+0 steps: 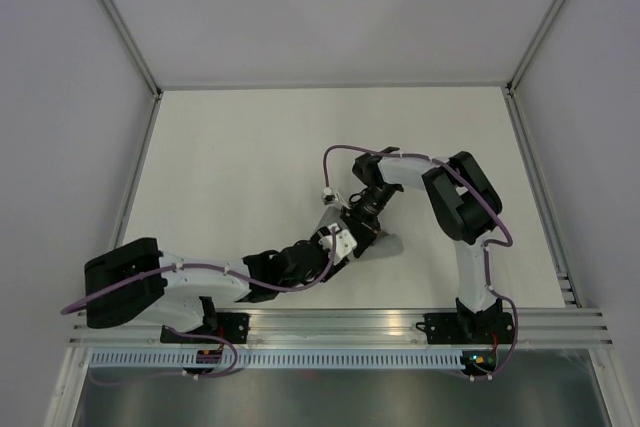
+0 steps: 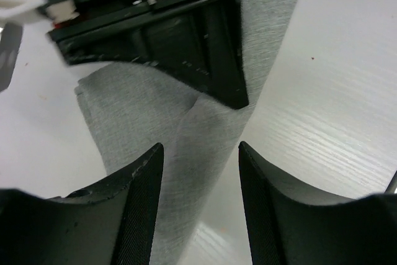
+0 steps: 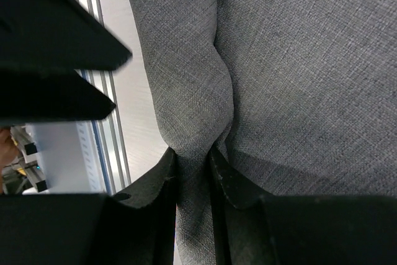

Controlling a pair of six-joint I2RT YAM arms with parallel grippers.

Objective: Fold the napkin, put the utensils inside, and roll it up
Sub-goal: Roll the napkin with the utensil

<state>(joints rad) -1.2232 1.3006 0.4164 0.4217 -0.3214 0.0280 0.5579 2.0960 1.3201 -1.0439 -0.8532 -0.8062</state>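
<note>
The grey napkin lies bunched near the table's middle, mostly hidden under both grippers. In the right wrist view the napkin fills the middle and right of the frame, and my right gripper is shut on a pinched fold of it. My right gripper comes in from the far right. In the left wrist view the napkin is a folded strip running between the fingers of my left gripper, which is open over it. My left gripper sits right beside the right one. The utensils are out of view.
The white table is enclosed by white walls on three sides. An aluminium rail with both arm bases runs along the near edge; it also shows in the right wrist view.
</note>
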